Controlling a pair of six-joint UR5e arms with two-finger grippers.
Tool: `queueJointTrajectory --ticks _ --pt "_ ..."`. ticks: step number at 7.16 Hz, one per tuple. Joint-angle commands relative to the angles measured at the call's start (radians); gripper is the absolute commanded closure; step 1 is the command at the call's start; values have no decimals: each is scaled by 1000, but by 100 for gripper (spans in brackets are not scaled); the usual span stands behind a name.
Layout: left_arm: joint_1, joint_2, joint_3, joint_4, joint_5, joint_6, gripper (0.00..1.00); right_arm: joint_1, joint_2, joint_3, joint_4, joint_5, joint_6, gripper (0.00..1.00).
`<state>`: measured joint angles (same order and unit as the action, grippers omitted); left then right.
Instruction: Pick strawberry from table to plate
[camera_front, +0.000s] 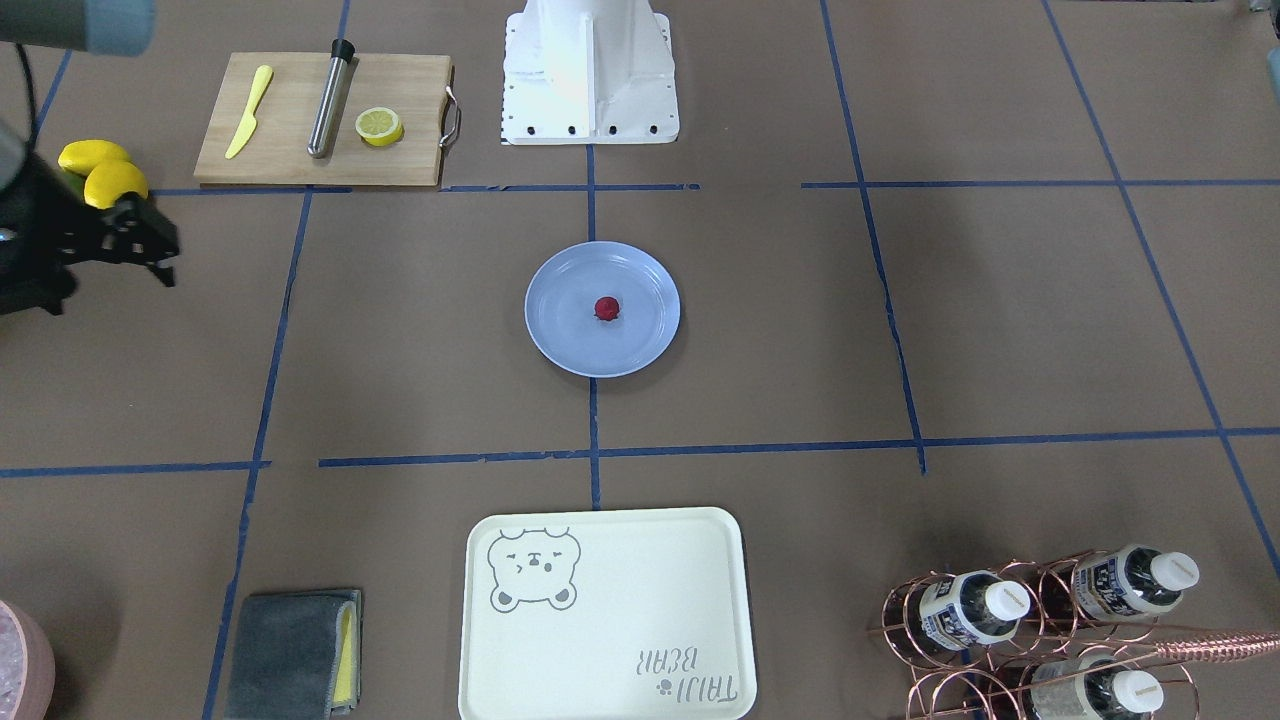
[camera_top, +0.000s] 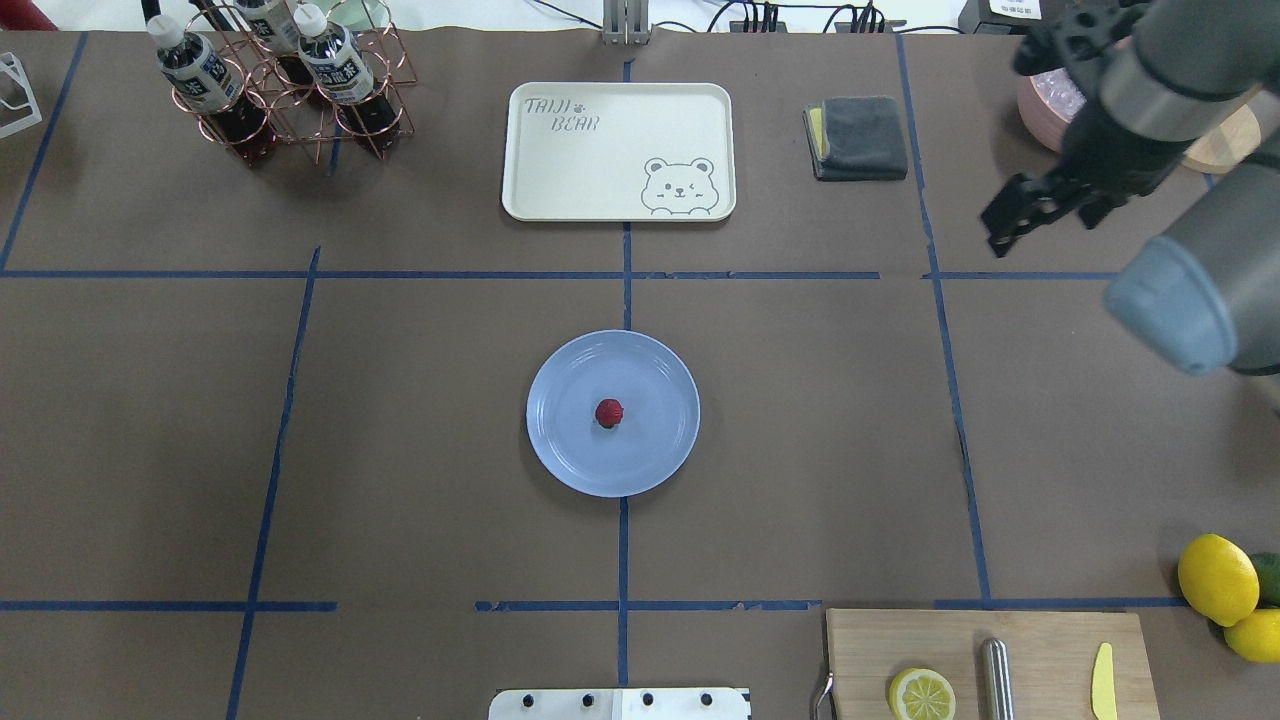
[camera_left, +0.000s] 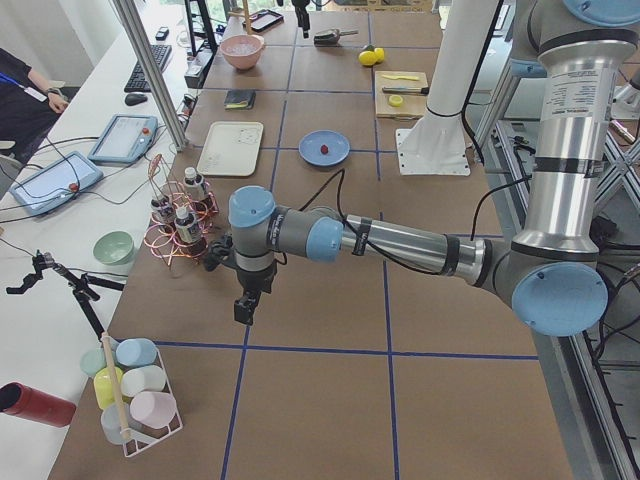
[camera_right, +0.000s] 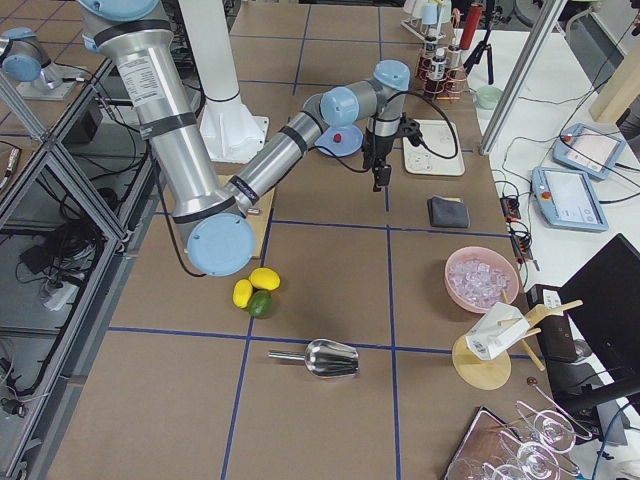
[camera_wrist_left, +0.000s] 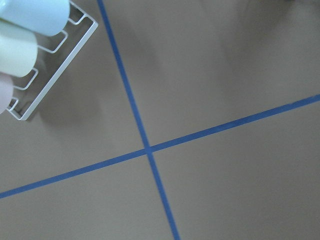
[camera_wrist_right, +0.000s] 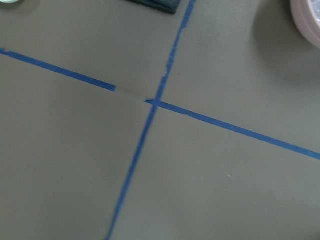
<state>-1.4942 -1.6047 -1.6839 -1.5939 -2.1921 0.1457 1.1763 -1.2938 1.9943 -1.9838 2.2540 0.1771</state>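
Strawberry (camera_top: 609, 412) is seen lying at the middle of the plate (camera_top: 570, 450), clear of the rim on every side. It is seen as a nearly round red spot from above, so no long axis can be made out, and which way it points cannot be told. A ring of bare blue surface is left all around it.

The plate is set flat on the table (camera_top: 420, 420), on a blue tape line that runs toward and away from the robot. Bare brown paper is found on all sides of the plate, with wide open room to its left and right.

Well beyond the plate, away from the robot, the bear-printed tray (camera_top: 580, 160) is placed. The folded grey cloth (camera_top: 860, 137) is seen to the tray's right, and the copper rack of bottles (camera_top: 280, 100) to its left. Nearer the robot and to the plate's right, the cutting board (camera_top: 1040, 650) is found with a half lemon (camera_top: 921, 693) on it.

The right gripper (camera_top: 1003, 228) is held above the table far to the plate's right, with nothing seen between its fingers; they are parted wide. The left gripper (camera_left: 244, 310) is held far to the plate's left, past the bottle rack, and it is wide open.
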Motion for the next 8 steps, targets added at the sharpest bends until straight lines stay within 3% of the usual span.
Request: queueJointTrajectory --ticks 1,2,4,7,8 --pt "-34 32 19 -3 -20 31 0 196 -172 -26 0 29 -254 0" --pt "-34 49 18 -8 -44 31 0 271 -208 -84 0 59 -395 0" --pt "-40 49 18 -6 -44 35 0 383 -260 -182 2 105 -458 0" --pt "-52 78 24 -1 -46 34 0 401 -282 -261 257 111 -449 0" --pt "-55 103 33 -3 -46 34 0 416 -283 -282 263 124 -421 0"
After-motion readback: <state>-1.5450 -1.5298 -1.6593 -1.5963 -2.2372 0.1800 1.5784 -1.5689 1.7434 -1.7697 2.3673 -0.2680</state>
